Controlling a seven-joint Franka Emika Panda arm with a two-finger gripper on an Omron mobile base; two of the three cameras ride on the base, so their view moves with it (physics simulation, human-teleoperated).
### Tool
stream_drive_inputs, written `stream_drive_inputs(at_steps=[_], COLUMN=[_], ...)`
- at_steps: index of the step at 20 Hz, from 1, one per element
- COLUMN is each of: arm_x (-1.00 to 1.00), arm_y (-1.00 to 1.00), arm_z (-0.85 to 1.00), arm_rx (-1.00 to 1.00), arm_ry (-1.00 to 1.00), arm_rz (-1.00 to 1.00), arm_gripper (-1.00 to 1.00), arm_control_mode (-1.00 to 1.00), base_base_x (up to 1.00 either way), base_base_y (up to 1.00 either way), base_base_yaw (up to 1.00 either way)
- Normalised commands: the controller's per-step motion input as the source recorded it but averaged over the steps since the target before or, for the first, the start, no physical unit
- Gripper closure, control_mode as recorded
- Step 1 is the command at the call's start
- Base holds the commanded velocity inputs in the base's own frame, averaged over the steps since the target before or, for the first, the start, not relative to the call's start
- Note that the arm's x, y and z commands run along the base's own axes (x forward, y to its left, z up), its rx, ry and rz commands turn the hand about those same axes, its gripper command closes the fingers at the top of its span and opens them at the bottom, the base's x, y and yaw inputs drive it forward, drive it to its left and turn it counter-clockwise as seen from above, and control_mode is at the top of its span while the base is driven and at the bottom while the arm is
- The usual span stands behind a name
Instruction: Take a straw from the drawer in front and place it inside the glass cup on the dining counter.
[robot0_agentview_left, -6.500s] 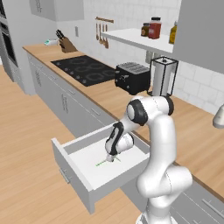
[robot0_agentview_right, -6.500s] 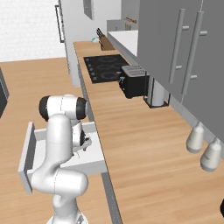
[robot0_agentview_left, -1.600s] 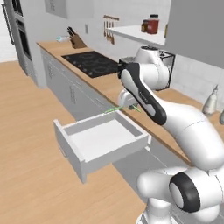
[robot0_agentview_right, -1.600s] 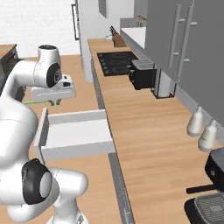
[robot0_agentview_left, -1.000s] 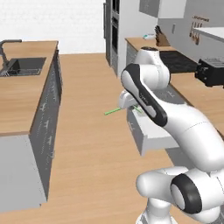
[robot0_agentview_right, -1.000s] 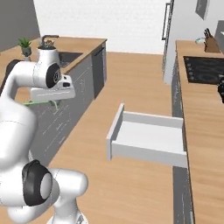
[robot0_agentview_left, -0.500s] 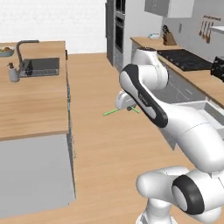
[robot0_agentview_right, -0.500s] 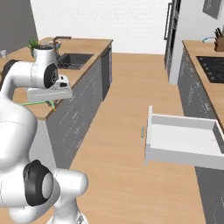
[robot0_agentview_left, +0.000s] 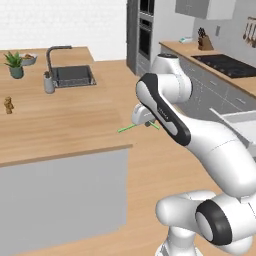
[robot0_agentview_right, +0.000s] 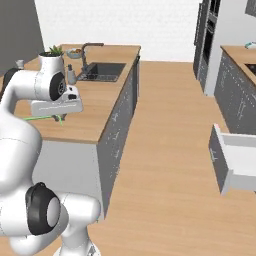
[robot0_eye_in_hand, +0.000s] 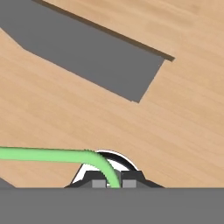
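Hand: the hand (robot0_agentview_left: 146, 121) is being carried above the floor, short of the near corner of the dining counter (robot0_agentview_left: 60, 127), its fingers pressed together on the straw; in the right base view the hand (robot0_agentview_right: 59, 118) is being seen just under the white wrist block.
Straw: the straw (robot0_agentview_left: 131, 128), thin and bright green, is being pinched near one end, its free length being held out roughly level from the fingers; in the hand view the straw (robot0_eye_in_hand: 48, 155) is being shown running off to the left edge and curving down between the two dark finger tips.
Dining counter: a light wood top is being carried on grey cabinet sides; a dark inset sink (robot0_agentview_left: 73, 76) with a dark tap (robot0_agentview_left: 54, 52) is being shown towards its far end.
Counter items: a grey soap bottle (robot0_agentview_left: 48, 83) is standing just beside the sink, a potted plant (robot0_agentview_left: 15, 64) is standing near the far left corner, and a small brown figure (robot0_agentview_left: 8, 104) is standing near the left edge.
Glass cup: it cannot be told apart in these views.
Drawer: the drawer (robot0_agentview_right: 235, 162) is standing pulled out of the grey cabinets across the wood floor, well apart from the hand.
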Motion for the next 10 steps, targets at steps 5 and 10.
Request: stream_drive_inputs(at_steps=[5,10], arm_x=[0.00,0.00], arm_y=[0.00,0.00], arm_z=[0.00,0.00], arm_rx=[0.00,0.00], arm_ry=[0.00,0.00], arm_rz=[0.00,0.00], arm_gripper=[1.00,1.00], arm_control_mode=[1.00,1.00], base_base_x=[0.18,0.00], base_base_y=[1.00,1.00], base_base_yaw=[-0.14,-0.13])
